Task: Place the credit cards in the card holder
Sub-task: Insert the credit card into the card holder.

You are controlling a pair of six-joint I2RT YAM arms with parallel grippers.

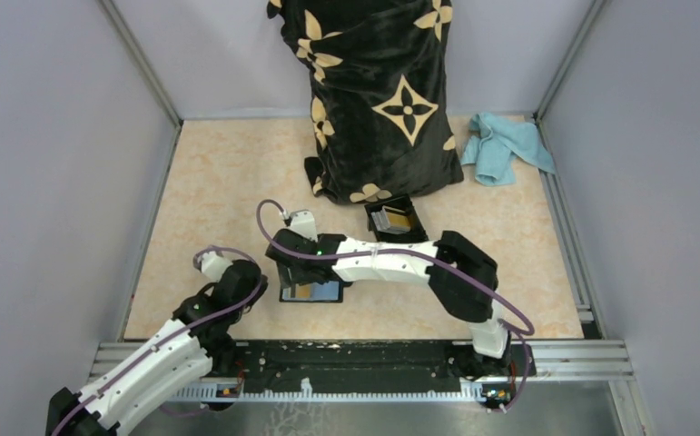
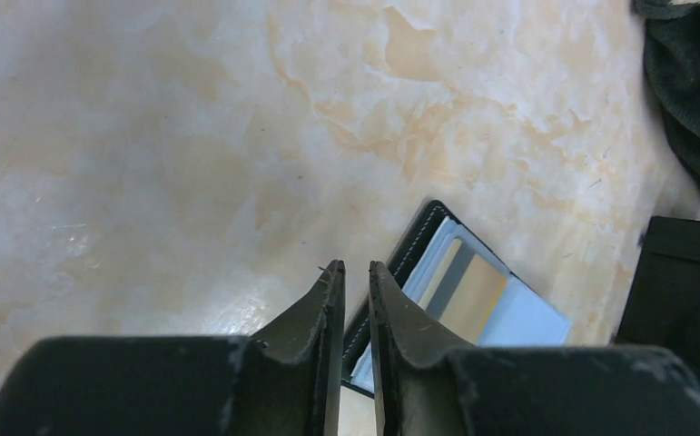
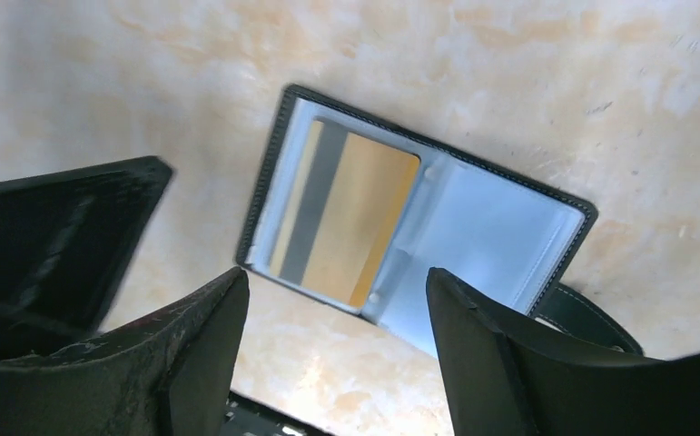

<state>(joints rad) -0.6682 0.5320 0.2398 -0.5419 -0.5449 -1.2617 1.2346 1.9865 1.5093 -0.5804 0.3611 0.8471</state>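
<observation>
Spread wide and empty, the right gripper [image 3: 335, 277] is seen poised over the card holder [image 3: 500, 227], which is laid open, inside up, on the table [image 3: 101, 73]. An orange-gold card [image 3: 355, 218] is spotted tucked into one pocket of the card holder. Just beside the card holder, the left gripper [image 2: 355, 268] is seen pinched almost closed, only a slit showing, nothing held

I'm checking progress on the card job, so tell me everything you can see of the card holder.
The card holder lies open and flat on the marbled tabletop. It is a black leather-like fold with stitched edges, pale blue inner pockets and a strap tab. One orange-gold card with a dark stripe sits in one pocket.
</observation>
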